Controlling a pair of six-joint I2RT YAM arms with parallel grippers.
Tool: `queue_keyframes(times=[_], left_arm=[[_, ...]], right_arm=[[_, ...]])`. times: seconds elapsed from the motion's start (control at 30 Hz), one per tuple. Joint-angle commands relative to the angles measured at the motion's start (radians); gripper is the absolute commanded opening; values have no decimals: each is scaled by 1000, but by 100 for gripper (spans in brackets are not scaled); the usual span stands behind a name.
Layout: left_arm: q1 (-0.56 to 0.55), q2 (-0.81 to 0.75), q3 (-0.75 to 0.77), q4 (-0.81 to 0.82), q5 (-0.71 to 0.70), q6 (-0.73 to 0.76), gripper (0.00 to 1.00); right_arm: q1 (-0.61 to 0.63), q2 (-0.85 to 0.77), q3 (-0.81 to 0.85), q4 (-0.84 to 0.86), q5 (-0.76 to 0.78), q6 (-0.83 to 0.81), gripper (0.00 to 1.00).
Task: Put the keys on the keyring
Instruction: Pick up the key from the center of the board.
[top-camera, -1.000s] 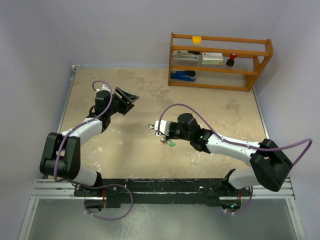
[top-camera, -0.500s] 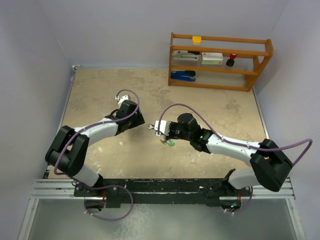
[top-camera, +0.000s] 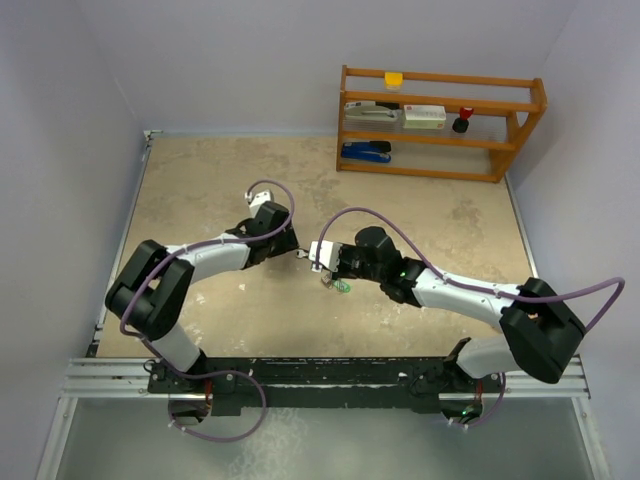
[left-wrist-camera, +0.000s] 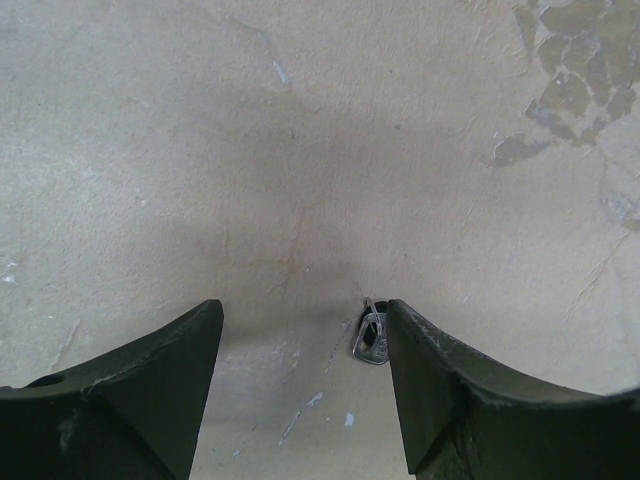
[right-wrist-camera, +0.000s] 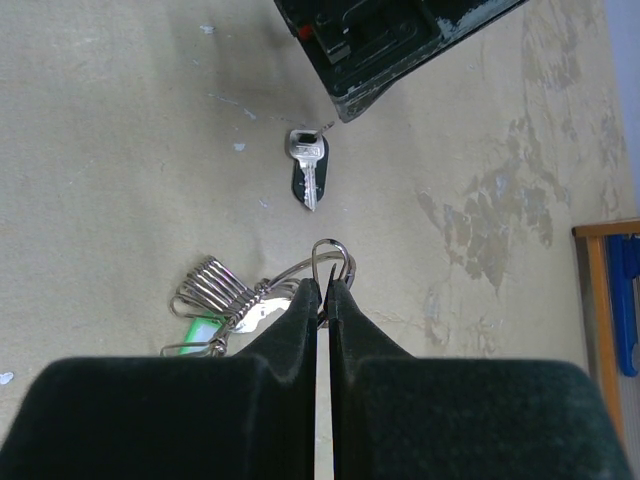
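My right gripper (right-wrist-camera: 325, 285) is shut on the keyring (right-wrist-camera: 332, 258), a thin silver wire loop sticking out past its fingertips. A bunch of wire loops (right-wrist-camera: 205, 288) and a green-headed key (right-wrist-camera: 200, 330) hang from the ring at the left. In the top view the green key (top-camera: 342, 286) lies under that gripper (top-camera: 318, 260). One loose silver key (right-wrist-camera: 308, 170) lies flat on the table just beyond. My left gripper (left-wrist-camera: 303, 312) is open low over the table, with that key (left-wrist-camera: 372, 336) right against its right finger (left-wrist-camera: 440, 380). The key is between its fingers.
A wooden shelf (top-camera: 440, 120) stands at the back right with a stapler, a box and small items on it. The tabletop (top-camera: 200, 190) is beige and mottled, with walls on the left and right. The two grippers nearly meet at mid-table.
My left arm has come down and now sits by the loose key, close to the right gripper. The right arm has not moved.
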Motion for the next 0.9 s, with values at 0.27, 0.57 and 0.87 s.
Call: queue_keyframes(times=[0.27, 0.57, 0.87], left_arm=[[-30, 64, 73, 70, -6, -19, 59], [-48, 95, 89, 85, 11, -26, 48], [-64, 106, 94, 91, 29, -31, 34]], right_arm=[[3, -25, -7, 41, 18, 8, 0], [3, -26, -12, 46, 24, 9, 0], [4, -31, -14, 47, 24, 10, 0]])
